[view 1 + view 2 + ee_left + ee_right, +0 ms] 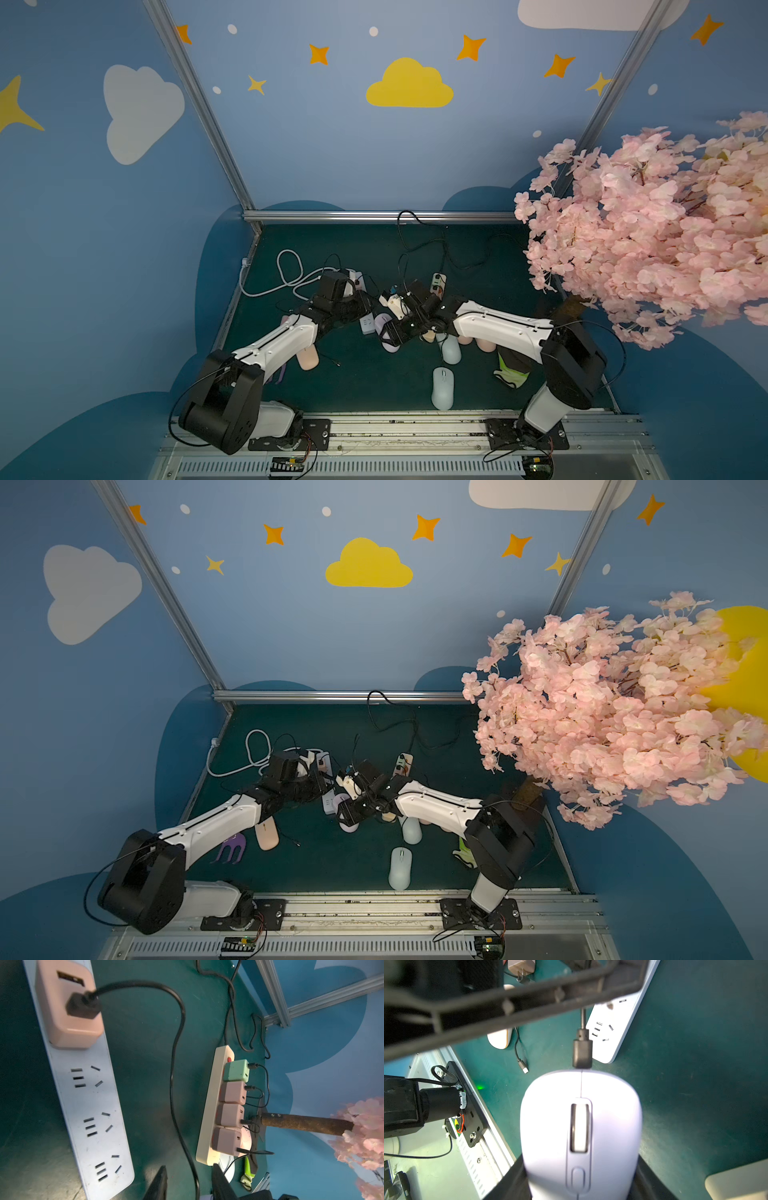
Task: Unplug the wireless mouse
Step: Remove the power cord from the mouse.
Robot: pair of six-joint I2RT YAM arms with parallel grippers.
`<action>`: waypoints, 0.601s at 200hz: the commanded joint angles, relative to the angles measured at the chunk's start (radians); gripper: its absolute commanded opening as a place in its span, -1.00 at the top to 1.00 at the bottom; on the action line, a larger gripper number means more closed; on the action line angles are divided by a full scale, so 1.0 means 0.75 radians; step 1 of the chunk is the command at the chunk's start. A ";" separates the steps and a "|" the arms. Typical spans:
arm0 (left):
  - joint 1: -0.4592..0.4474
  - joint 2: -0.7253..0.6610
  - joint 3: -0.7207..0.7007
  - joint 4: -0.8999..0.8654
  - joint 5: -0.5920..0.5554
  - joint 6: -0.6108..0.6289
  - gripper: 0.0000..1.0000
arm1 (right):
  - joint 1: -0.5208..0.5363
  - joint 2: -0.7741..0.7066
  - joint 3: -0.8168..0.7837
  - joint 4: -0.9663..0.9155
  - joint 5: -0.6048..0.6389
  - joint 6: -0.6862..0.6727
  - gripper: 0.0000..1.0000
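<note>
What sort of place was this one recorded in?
Likely a staged robot test booth, not a real room: cloud-and-star painted walls, metal frame posts and a fake blossom tree.

Pink tree (648, 232), blossoms spread wide. Near its trunk, cream strip (209, 1109) bearing one green charger (236, 1070) and three mauve chargers (229, 1115), all cabled; green rag (512, 376) close by. Farther from tree: pale mouse (442, 388), peach mouse (266, 834), purple comb (230, 849).

Lilac mouse (581, 1126), black plug (582, 1053), white power strip (623, 1018), green mat (695, 1064)

Plug (582, 1051) in mouse (581, 1132), power strip (618, 1028) just beside.
</note>
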 commanded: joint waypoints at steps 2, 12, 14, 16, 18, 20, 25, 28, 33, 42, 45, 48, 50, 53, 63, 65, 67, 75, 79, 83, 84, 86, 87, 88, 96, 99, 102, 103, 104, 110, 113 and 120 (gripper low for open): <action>-0.002 0.020 0.027 -0.013 -0.008 0.020 0.42 | 0.008 -0.052 -0.017 -0.009 0.017 -0.020 1.00; -0.001 0.021 0.027 -0.013 -0.005 0.021 0.46 | 0.007 -0.052 -0.017 -0.010 0.020 -0.021 1.00; -0.001 0.020 0.025 -0.014 -0.006 0.020 0.48 | 0.008 -0.052 -0.017 -0.009 0.021 -0.019 1.00; -0.002 0.020 0.024 -0.015 -0.006 0.021 0.49 | 0.008 -0.052 -0.017 -0.007 0.022 -0.019 1.00; -0.001 0.019 0.024 -0.016 -0.005 0.020 0.49 | 0.007 -0.052 -0.019 -0.007 0.022 -0.018 1.00; -0.001 0.018 0.024 -0.017 -0.005 0.020 0.50 | 0.007 -0.052 -0.019 -0.007 0.022 -0.018 1.00; -0.001 0.017 0.024 -0.016 -0.005 0.021 0.52 | 0.007 -0.052 -0.018 -0.007 0.023 -0.018 1.00; -0.001 0.015 0.023 -0.018 -0.006 0.020 0.54 | 0.009 -0.052 -0.019 -0.007 0.025 -0.017 1.00; -0.001 0.012 0.020 -0.018 -0.007 0.019 0.56 | 0.009 -0.050 -0.019 -0.007 0.024 -0.018 1.00; -0.002 0.011 0.021 -0.020 -0.008 0.021 0.61 | 0.009 -0.050 -0.019 -0.007 0.026 -0.015 1.00; -0.001 0.009 0.020 -0.020 -0.009 0.020 0.63 | 0.009 -0.050 -0.018 -0.007 0.025 -0.016 1.00; -0.001 0.008 0.019 -0.021 -0.009 0.021 0.65 | 0.010 -0.050 -0.019 -0.009 0.026 -0.014 1.00; -0.001 0.009 0.020 -0.021 -0.009 0.020 0.66 | 0.010 -0.050 -0.018 -0.008 0.028 -0.015 1.00; -0.002 0.006 0.019 -0.023 -0.008 0.020 0.68 | 0.009 -0.050 -0.018 -0.007 0.028 -0.013 1.00; 0.000 0.005 0.020 -0.024 -0.009 0.021 0.72 | 0.011 -0.052 -0.018 -0.008 0.032 -0.015 1.00; -0.001 0.005 0.021 -0.026 -0.009 0.021 0.73 | 0.011 -0.052 -0.019 -0.009 0.033 -0.015 1.00; -0.002 0.004 0.022 -0.026 -0.009 0.021 0.73 | 0.012 -0.052 -0.018 -0.009 0.034 -0.014 1.00; -0.001 0.004 0.020 -0.028 -0.009 0.021 0.77 | 0.011 -0.052 -0.017 -0.009 0.037 -0.016 1.00; -0.002 0.002 0.022 -0.030 -0.009 0.021 0.78 | 0.012 -0.053 -0.017 -0.010 0.038 -0.015 1.00; 0.000 0.000 0.022 -0.030 -0.011 0.021 0.80 | 0.012 -0.054 -0.017 -0.009 0.040 -0.014 1.00; 0.000 0.001 0.021 -0.030 -0.011 0.020 0.80 | 0.012 -0.054 -0.017 -0.009 0.040 -0.014 1.00; -0.001 -0.001 0.020 -0.030 -0.011 0.020 0.80 | 0.012 -0.054 -0.017 -0.010 0.041 -0.016 1.00; -0.001 -0.002 0.020 -0.030 -0.011 0.021 0.81 | 0.012 -0.054 -0.016 -0.010 0.041 -0.016 1.00; 0.000 -0.002 0.021 -0.030 -0.010 0.021 0.81 | 0.012 -0.054 -0.017 -0.010 0.041 -0.017 1.00; -0.001 -0.003 0.021 -0.032 -0.013 0.021 0.83 | 0.012 -0.055 -0.017 -0.011 0.043 -0.016 1.00; -0.001 -0.002 0.021 -0.034 -0.014 0.019 0.85 | 0.012 -0.056 -0.017 -0.011 0.043 -0.014 1.00; -0.002 -0.002 0.022 -0.034 -0.013 0.019 0.87 | 0.012 -0.056 -0.017 -0.011 0.044 -0.015 1.00; -0.002 -0.003 0.022 -0.034 -0.013 0.019 0.87 | 0.012 -0.056 -0.017 -0.011 0.045 -0.014 1.00; -0.001 -0.003 0.022 -0.034 -0.013 0.019 0.88 | 0.010 -0.056 -0.017 -0.011 0.045 -0.014 1.00; -0.002 -0.002 0.022 -0.034 -0.012 0.019 0.90 | 0.011 -0.058 -0.017 -0.011 0.046 -0.014 1.00; -0.002 -0.003 0.021 -0.034 -0.013 0.017 0.92 | 0.012 -0.058 -0.017 -0.011 0.045 -0.014 1.00; -0.002 -0.004 0.021 -0.034 -0.013 0.013 0.92 | 0.013 -0.058 -0.017 -0.012 0.047 -0.014 1.00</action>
